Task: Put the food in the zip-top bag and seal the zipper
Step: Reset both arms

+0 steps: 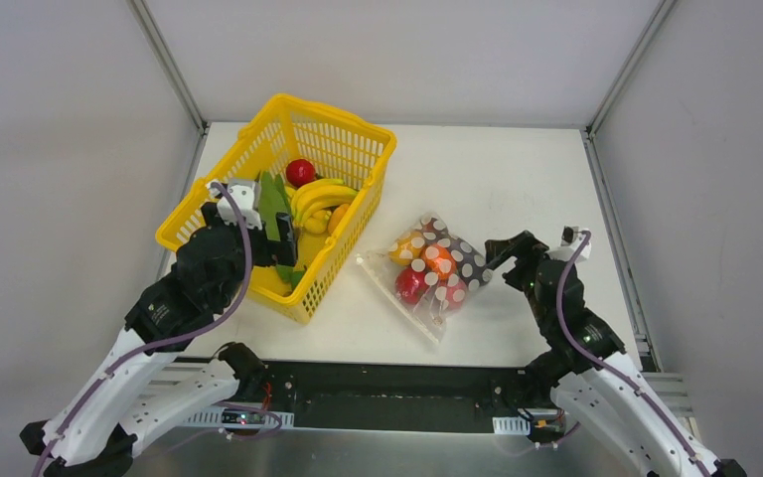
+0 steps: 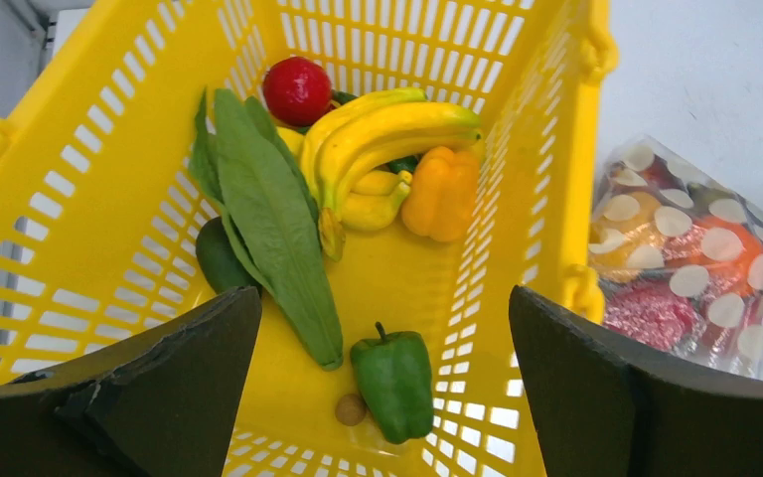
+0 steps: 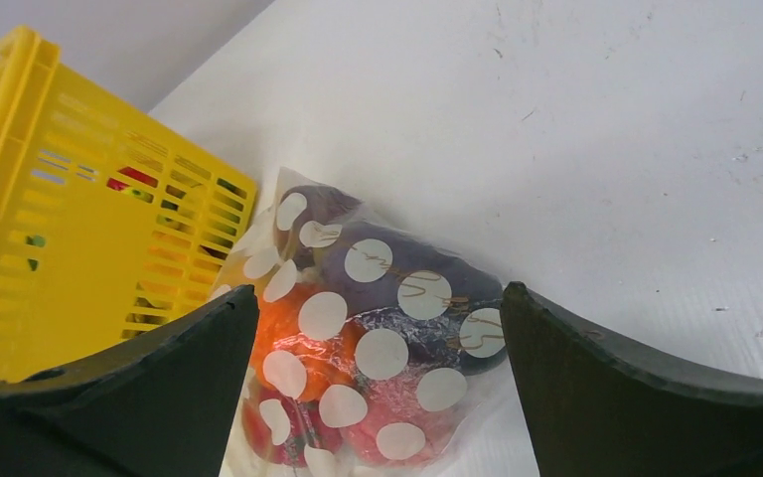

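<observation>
Several pieces of food [image 1: 320, 194] sit in the yellow basket [image 1: 343, 115] under the left gripper [image 2: 382, 333], jaws apart; zip-top bag [image 1: 435, 273], part-filled just right of the basket on the surface [image 1: 517, 169], looks light, crinkly, slippery, so right gripper [image 3: 378, 318], jaws apart, should pinch its flat edge.

One yellow basket [image 1: 343, 115] at the far left corner of the worktop [image 1: 517, 179], one dotted bag [image 1: 462, 260] beside it. Inside the basket: one red ball [image 2: 297, 89], one banana bunch [image 2: 397, 129], one orange pepper [image 2: 444, 194], one green pepper [image 2: 394, 383], one long leafy green [image 2: 268, 209], one dark green piece [image 2: 219, 258], one tiny brown nub [image 2: 350, 408]. The bagged pieces [image 1: 438, 262] overlap: at least four, exact count unclear.
</observation>
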Motion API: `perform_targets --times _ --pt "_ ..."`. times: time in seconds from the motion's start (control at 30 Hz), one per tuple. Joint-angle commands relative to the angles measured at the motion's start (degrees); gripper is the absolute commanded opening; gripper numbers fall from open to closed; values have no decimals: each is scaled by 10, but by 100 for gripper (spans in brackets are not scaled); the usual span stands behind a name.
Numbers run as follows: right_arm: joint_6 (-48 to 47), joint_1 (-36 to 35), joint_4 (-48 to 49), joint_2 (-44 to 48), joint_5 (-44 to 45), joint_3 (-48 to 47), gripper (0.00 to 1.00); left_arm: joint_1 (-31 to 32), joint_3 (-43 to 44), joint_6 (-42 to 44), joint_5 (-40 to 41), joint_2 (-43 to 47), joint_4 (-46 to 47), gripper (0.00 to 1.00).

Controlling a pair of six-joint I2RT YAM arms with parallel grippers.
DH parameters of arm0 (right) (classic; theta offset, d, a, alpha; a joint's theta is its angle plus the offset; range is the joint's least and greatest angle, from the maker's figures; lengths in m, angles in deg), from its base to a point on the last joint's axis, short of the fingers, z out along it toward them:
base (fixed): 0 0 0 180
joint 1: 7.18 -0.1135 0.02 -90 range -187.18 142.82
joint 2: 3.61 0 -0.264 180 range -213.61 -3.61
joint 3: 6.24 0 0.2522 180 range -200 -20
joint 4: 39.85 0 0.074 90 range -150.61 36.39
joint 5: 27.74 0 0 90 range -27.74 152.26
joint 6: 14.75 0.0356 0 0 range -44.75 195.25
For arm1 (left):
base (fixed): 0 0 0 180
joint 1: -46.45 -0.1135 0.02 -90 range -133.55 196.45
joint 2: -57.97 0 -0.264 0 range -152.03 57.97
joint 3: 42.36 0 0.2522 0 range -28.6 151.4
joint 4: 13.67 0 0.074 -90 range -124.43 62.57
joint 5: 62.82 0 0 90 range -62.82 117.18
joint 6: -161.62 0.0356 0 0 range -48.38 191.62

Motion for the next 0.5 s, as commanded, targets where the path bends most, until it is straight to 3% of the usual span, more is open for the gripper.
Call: perform_targets --times 0.0,0.23,0.33,0.47 --pt "-30 0 13 -45 13 -49 95 -76 14 -37 -60 3 -44 99" --pt "-86 1 13 -99 -23 -105 97 -229 22 -110 -182 -26 -63 99" --pt "-122 2 -9 -125 -42 -146 98 -236 27 -150 -134 -31 -72 99" --pt "-120 3 -56 -155 45 -183 99 -236 40 -194 -34 -33 -112 99"
